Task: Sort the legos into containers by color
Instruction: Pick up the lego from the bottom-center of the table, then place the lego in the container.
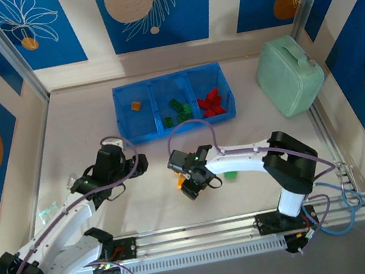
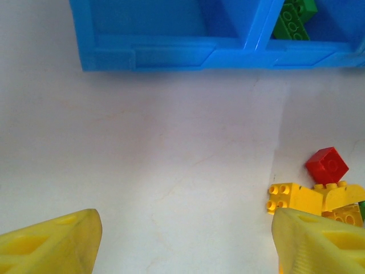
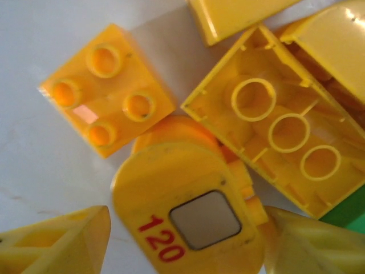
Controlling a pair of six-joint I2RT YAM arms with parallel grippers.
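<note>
The blue tray (image 1: 123, 115) at the back has three containers: one orange lego (image 1: 136, 106) on the left, green legos (image 1: 178, 108) in the middle, red legos (image 1: 211, 102) on the right. My right gripper (image 3: 188, 240) is open, low over a heap of yellow legos, its fingers either side of a rounded yellow piece marked 120 (image 3: 188, 211). Beside that piece lie a studded yellow brick (image 3: 105, 88) and an upturned hollow one (image 3: 279, 142). My left gripper (image 2: 185, 240) is open over bare table, with a yellow brick (image 2: 288, 197) and a red brick (image 2: 326, 165) to its right.
A pale mint-green case (image 1: 289, 75) stands at the back right. A green brick (image 1: 231, 174) lies under the right arm's forearm. The tray's front wall (image 2: 171, 54) runs ahead of the left gripper. A small clear scrap (image 1: 47, 212) lies by the left wall.
</note>
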